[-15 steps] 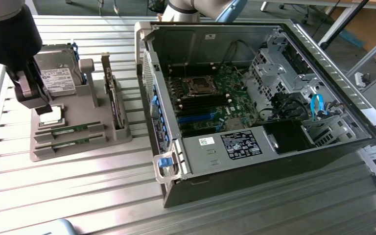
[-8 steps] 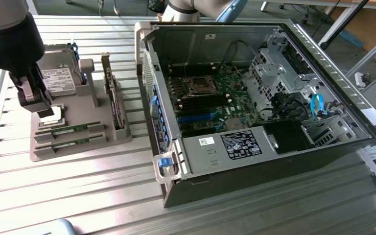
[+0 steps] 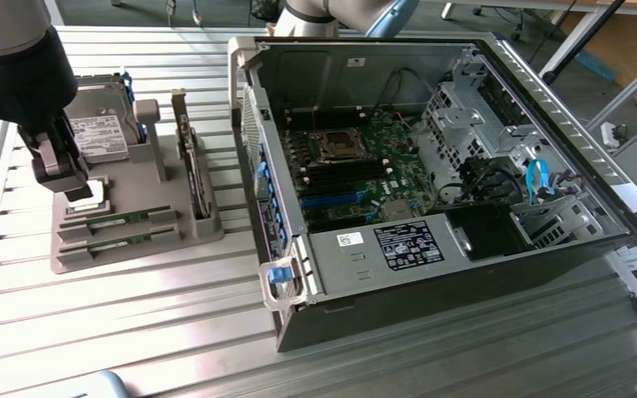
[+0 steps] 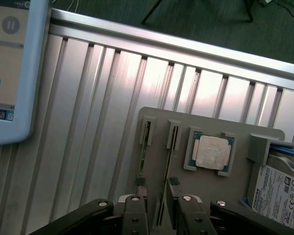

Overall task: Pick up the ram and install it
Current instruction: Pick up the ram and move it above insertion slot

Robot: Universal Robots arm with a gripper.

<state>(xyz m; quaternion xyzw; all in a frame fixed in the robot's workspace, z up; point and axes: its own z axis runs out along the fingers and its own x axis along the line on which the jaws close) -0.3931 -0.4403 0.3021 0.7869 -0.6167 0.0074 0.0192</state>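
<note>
Two green ram sticks stand on edge in slots of a grey holder (image 3: 130, 257); one ram (image 3: 116, 219) lies nearer the processor, the other ram (image 3: 109, 243) nearer the holder's front. My gripper (image 3: 75, 192) hangs part open above the holder's front part. In the wrist view its two dark fingertips (image 4: 139, 188) straddle the end of the ram (image 4: 168, 154) that is nearer the processor, without closing on it; the other ram (image 4: 143, 147) stands free beside it. The open computer case (image 3: 430, 298) shows its motherboard with black and blue memory slots (image 3: 347, 178).
The holder also carries a silver processor chip (image 4: 210, 152), a hard drive (image 3: 103, 128) and an upright expansion card (image 3: 192, 170). A tablet screen (image 4: 5, 73) lies on the ribbed aluminium table (image 3: 130, 332). Cables and drive cages crowd the case on the exterior view's right.
</note>
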